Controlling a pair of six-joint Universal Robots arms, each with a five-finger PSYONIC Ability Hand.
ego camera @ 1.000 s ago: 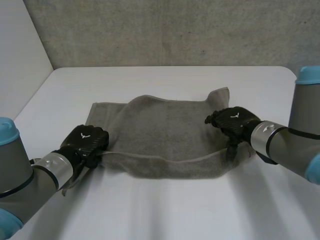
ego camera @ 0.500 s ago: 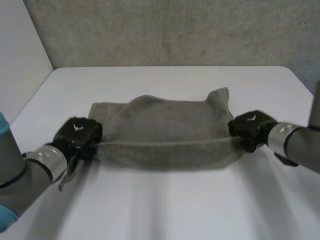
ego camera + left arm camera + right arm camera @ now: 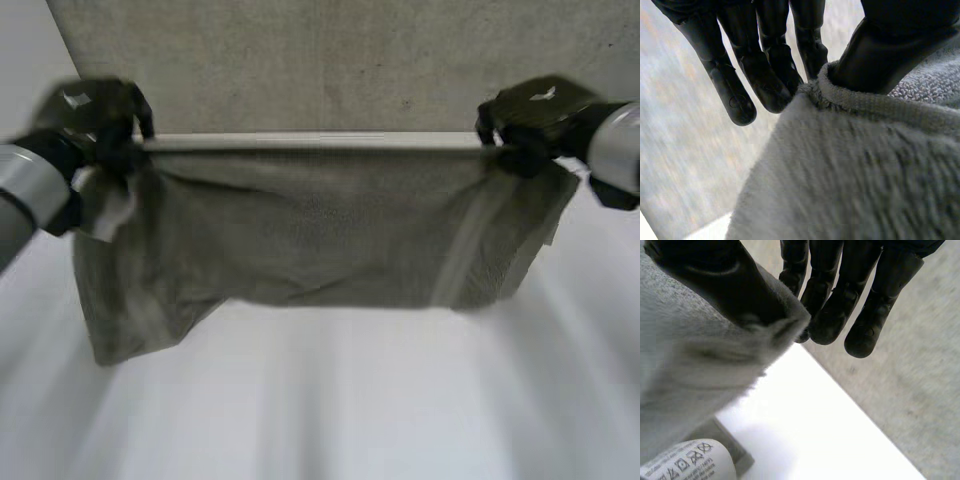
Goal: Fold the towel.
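1. Hanging above the white counter (image 3: 350,420), the grey towel (image 3: 320,230) is spread wide between the two arms, and its top edge is pulled into a taut, level line.
2. The left robot hand (image 3: 92,112) is up high at the towel's top left corner and it's gripping. In the left wrist view the thumb (image 3: 890,55) presses the hem against the nearly straight fingers (image 3: 765,75), so the cloth is pinched between them.
3. The right robot hand (image 3: 540,108) sits at the opposite top corner, level with the left one. Here too the thumb (image 3: 725,285) clamps the corner against the fingers (image 3: 840,305), a firm pinch on the cloth.
4. Below that tight edge the towel drapes loose. Its lower edge is uneven, and a longer flap droops under the left robot hand, lower than the middle and the right side.
5. I cannot tell whether that low flap touches the counter.
6. In the right wrist view, a white label (image 3: 685,462) printed with care symbols hangs just beneath the pinched corner.
7. A grey wall (image 3: 350,60) stands behind the counter's far edge, right behind the stretched hem.
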